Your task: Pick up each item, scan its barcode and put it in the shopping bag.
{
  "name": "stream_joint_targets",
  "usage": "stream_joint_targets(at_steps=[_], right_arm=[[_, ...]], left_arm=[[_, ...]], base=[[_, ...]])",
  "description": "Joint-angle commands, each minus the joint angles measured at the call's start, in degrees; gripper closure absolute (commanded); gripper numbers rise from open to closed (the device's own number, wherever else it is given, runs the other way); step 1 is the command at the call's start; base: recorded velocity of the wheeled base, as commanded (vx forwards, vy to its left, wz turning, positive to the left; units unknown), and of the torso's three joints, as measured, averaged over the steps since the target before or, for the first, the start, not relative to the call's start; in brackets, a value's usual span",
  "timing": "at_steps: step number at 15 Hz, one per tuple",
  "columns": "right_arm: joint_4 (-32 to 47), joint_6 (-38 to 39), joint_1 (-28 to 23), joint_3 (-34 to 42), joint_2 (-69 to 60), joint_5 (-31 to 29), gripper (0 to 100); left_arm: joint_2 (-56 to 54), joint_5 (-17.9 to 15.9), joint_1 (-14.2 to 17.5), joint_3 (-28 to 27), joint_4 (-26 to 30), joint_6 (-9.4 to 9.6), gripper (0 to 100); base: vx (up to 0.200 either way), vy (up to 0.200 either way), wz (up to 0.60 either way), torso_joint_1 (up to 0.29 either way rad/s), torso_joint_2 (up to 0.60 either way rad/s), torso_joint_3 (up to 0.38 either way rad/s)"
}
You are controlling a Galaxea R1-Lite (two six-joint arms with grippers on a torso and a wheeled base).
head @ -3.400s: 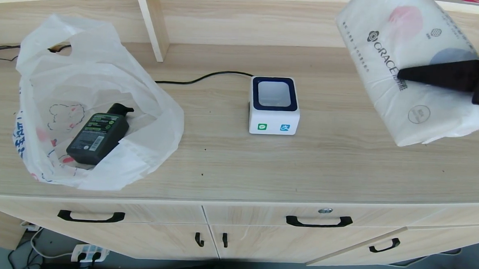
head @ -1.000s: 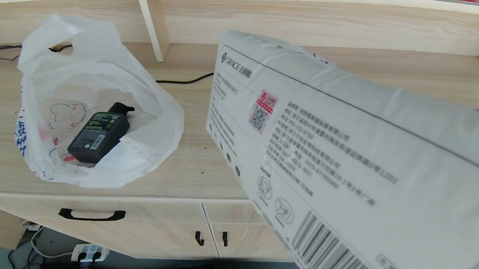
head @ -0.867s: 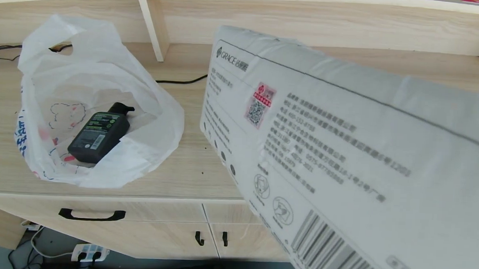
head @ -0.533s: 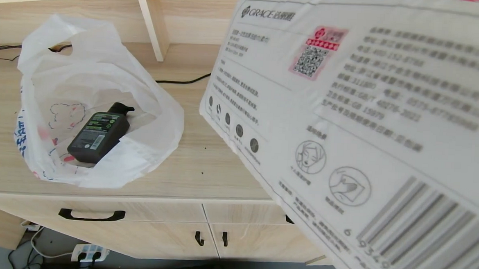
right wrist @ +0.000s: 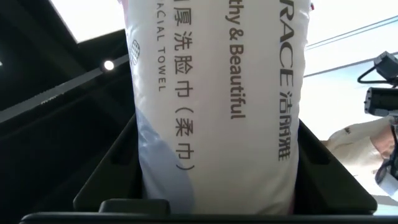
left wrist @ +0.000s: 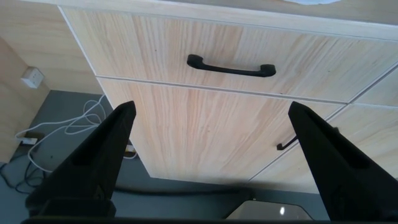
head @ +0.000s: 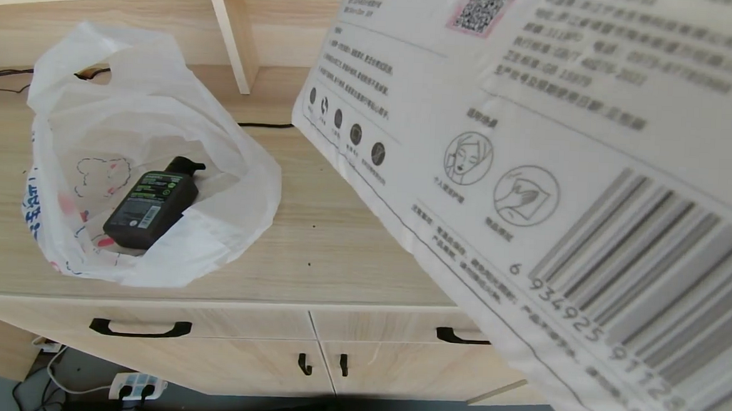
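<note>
A big white pack of face towels (head: 550,152) is held up close to the head camera, its barcode side showing. My right gripper (right wrist: 217,158) is shut on that pack of face towels (right wrist: 217,93), a finger on each side. A white shopping bag (head: 151,119) lies open on the left of the counter with a dark bottle (head: 152,202) inside it. My left gripper (left wrist: 211,155) hangs open in front of the counter, facing a drawer front with a black handle (left wrist: 231,65). The pack hides the counter's middle and right.
A black cable (head: 264,125) runs across the wooden counter (head: 313,253) behind the bag. An upright divider (head: 233,42) stands at the back shelf. Drawers with black handles (head: 140,328) line the counter's front.
The pack has swung from the far right across the counter and risen toward the head camera, turning its barcode side to it. The scanner box on the counter is now hidden behind it.
</note>
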Motion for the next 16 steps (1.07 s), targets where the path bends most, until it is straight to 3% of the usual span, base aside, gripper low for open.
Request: stream_joint_targets(at_steps=[1,4,6,8,10,11,13,14,16], right_arm=[[-1.1,0.3,-0.3,0.5,2.3,0.0,100],[-4.8,-3.1,-0.3,0.5,3.4,-0.3,100],[-4.5,-15.5,-0.7,0.8,4.6,1.2,100],[1.9,-25.4,-4.3,0.4,4.4,4.3,100],[5.8,-38.7,-7.9,-0.5,3.1,11.8,100],[7.3,-51.0,-11.9,-0.9,3.0,18.2,100],[12.8,-65.6,-19.8,-4.7,1.8,19.0,100],[16.3,-68.0,-21.5,-6.2,-1.3,18.3,100],[29.0,-79.8,-27.1,-10.2,-8.6,18.2,100]], left_arm=[[0.0,0.0,0.0,0.0,0.0,0.04,0],[0.0,0.0,0.0,0.0,0.0,0.13,0],[0.0,0.0,0.0,0.0,0.1,0.13,0],[0.0,0.0,0.0,0.0,0.2,0.22,0],[0.0,0.0,0.0,0.0,0.3,-0.04,0],[0.0,0.0,0.0,0.0,0.3,-0.48,0],[0.0,0.0,0.0,0.0,0.3,-0.83,0],[0.0,0.0,0.0,0.0,0.3,-0.83,0],[0.0,0.0,0.0,0.0,0.4,-1.19,0]], base=[[0.000,0.000,0.00,0.000,0.00,0.000],[0.000,0.000,0.00,0.000,0.00,0.000],[0.000,0.000,0.00,0.000,0.00,0.000],[0.000,0.000,0.00,0.000,0.00,0.000],[0.000,0.000,0.00,0.000,0.00,0.000],[0.000,0.000,0.00,0.000,0.00,0.000],[0.000,0.000,0.00,0.000,0.00,0.000],[0.000,0.000,0.00,0.000,0.00,0.000],[0.000,0.000,0.00,0.000,0.00,0.000]])
